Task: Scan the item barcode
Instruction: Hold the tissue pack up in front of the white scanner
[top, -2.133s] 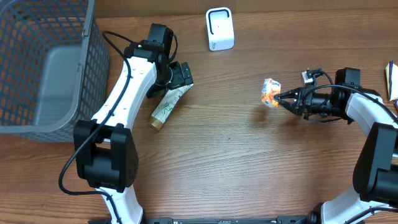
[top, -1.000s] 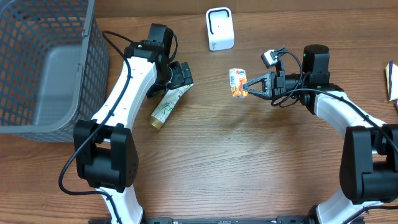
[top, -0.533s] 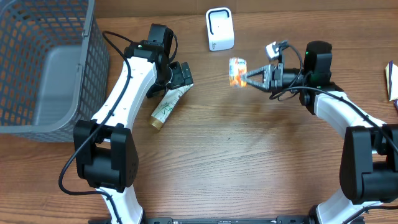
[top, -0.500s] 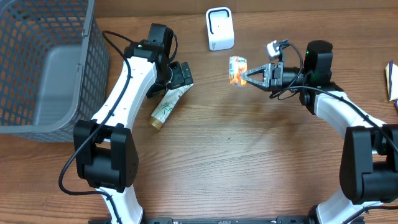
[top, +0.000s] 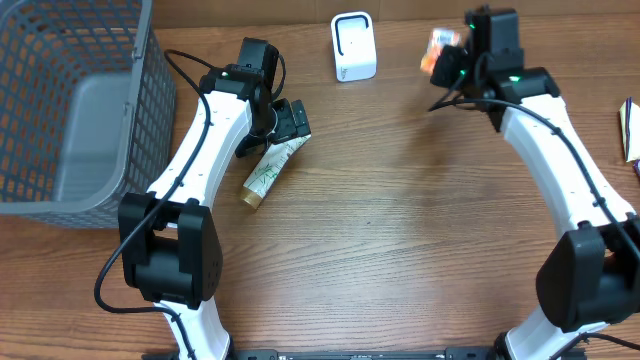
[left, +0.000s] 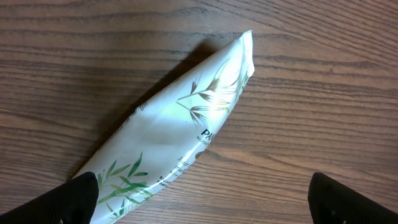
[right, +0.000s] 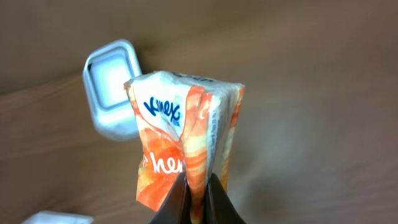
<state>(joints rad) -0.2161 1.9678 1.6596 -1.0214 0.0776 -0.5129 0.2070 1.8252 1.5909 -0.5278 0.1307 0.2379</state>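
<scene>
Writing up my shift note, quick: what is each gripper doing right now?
Left gripper: open, over the tube, holding nothing.
Right gripper: closed on the tissue pack.

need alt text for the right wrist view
The right gripper pinches an orange-and-white Kleenex tissue pack by its lower edge. Behind it, blurred, a white scanner sits on the wooden table.
</scene>
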